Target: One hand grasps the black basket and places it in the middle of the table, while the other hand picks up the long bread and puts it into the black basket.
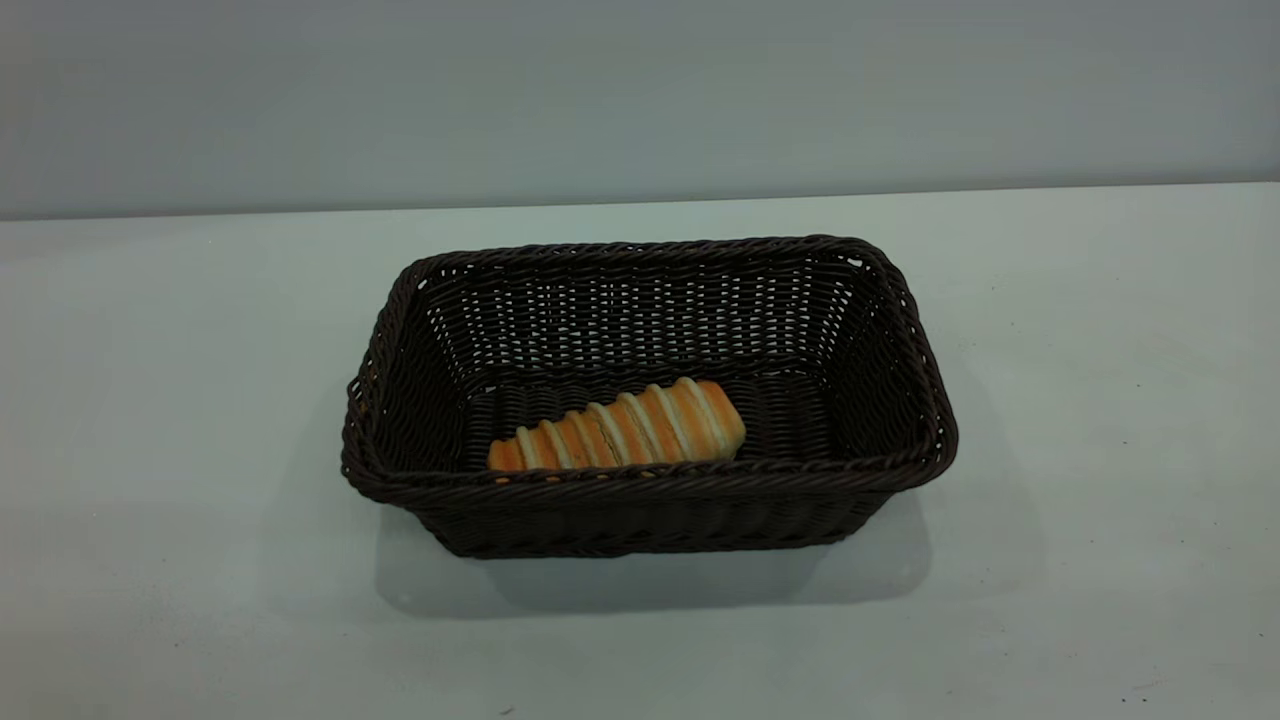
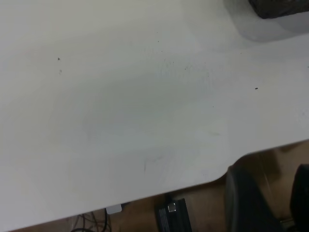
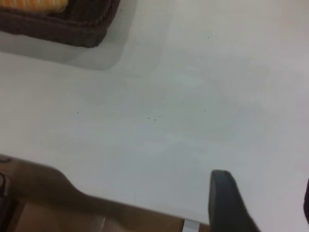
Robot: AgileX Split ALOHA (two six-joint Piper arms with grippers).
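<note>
Now the bread [image 1: 618,426] lies inside the basket [image 1: 650,480], on its floor against the near wall, long axis running roughly along the basket's length and tilted a little, its thicker end toward my right arm's side. Nothing else is in the basket. The basket stands upright on the worktop [image 1: 1100,400], about in the middle of the exterior view, with bare surface on both sides.

From the left wrist view, only a dark corner of the basket [image 2: 280,7] shows at the picture's edge, well apart from the left end effector [image 2: 270,198], which hangs out at the worktop's rim. From the right wrist view, a basket corner [image 3: 63,29] with a strip of bread [image 3: 34,4] shows, also well apart from the right end effector [image 3: 265,203], again near the worktop's rim. Neither arm appears in the exterior view.

Both end effectors show two dark fingers with a clear gap between them, so I read both as spread and holding nothing.

I judge both steps done: basket centred, bread inside. I see no further move needed but to keep the arms parked.
</note>
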